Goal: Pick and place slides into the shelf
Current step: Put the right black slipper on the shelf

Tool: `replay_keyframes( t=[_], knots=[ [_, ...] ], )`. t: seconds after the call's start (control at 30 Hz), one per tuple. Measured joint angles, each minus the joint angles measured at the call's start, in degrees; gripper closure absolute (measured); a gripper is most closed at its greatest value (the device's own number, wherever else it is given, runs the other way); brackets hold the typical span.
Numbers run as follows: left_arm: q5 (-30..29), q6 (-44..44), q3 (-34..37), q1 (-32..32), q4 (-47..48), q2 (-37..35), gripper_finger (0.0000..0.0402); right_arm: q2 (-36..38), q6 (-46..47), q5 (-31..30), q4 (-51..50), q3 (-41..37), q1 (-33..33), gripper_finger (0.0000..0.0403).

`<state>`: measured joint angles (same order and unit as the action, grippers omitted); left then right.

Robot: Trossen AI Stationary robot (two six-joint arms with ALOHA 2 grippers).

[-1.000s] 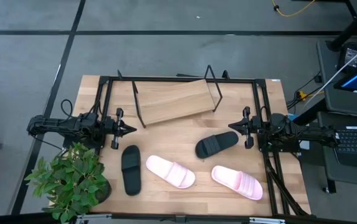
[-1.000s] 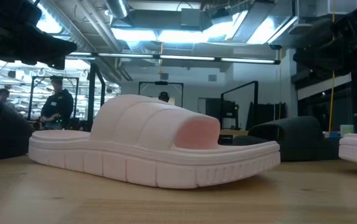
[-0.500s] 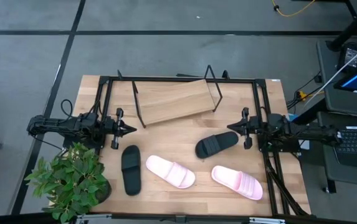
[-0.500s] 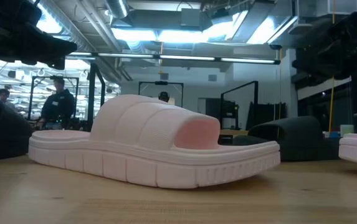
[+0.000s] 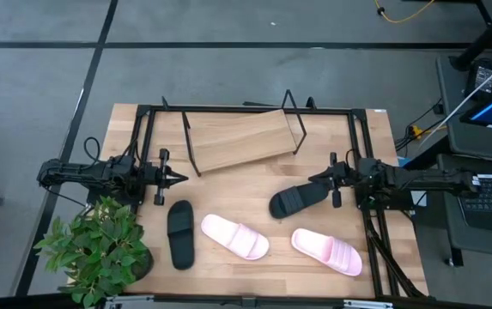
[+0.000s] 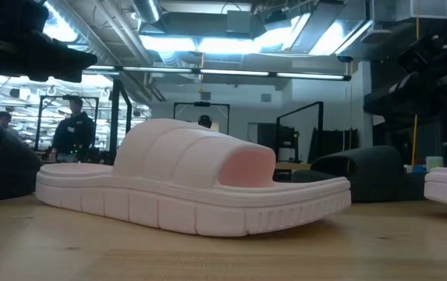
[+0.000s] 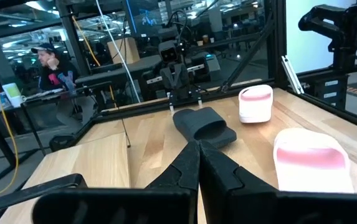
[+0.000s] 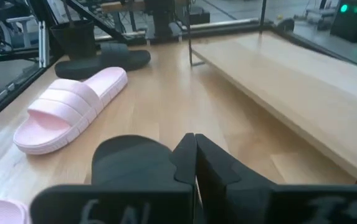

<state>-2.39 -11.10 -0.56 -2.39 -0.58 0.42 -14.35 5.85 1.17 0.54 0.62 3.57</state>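
Two black slides and two pink slides lie soles down on the wooden table. The shelf, a slanted light-wood board on thin wire legs, stands at the far middle. My left gripper is shut and level at the table's left, above the left black slide's far end. My right gripper is shut and tipped slightly down. It hangs over the right black slide's end without touching it. The middle pink slide fills the low view.
A potted plant stands at the near left corner. A black metal frame runs around the far part of the table and down both sides. People show in the room beyond. Bare wood lies between the shelf and the slides.
My right gripper has moved down and tipped downward, staying over the end of the right black slide. Its fingers have stayed shut. The slides and the shelf have not moved.
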Motion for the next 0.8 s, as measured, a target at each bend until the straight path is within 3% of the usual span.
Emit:
replay_keyframes(
  t=[0.37, 0.63, 0.8],
  knots=[
    [0.32, 11.71, -0.01, 0.1, 0.0, 0.0, 0.0401, -0.26, -0.17, 0.45, 0.13, 0.0, -0.02, 0.0393],
    [0.42, 14.92, -0.02, 0.1, 0.0, 0.01, 0.0401, -0.26, -1.68, 0.57, 1.21, 0.0, -0.09, 0.0393],
    [0.42, 17.01, 0.0, 0.1, 0.02, 0.01, 0.0401, -0.24, -3.04, 4.86, 4.39, 0.0, -0.1, 0.0393]
  ],
)
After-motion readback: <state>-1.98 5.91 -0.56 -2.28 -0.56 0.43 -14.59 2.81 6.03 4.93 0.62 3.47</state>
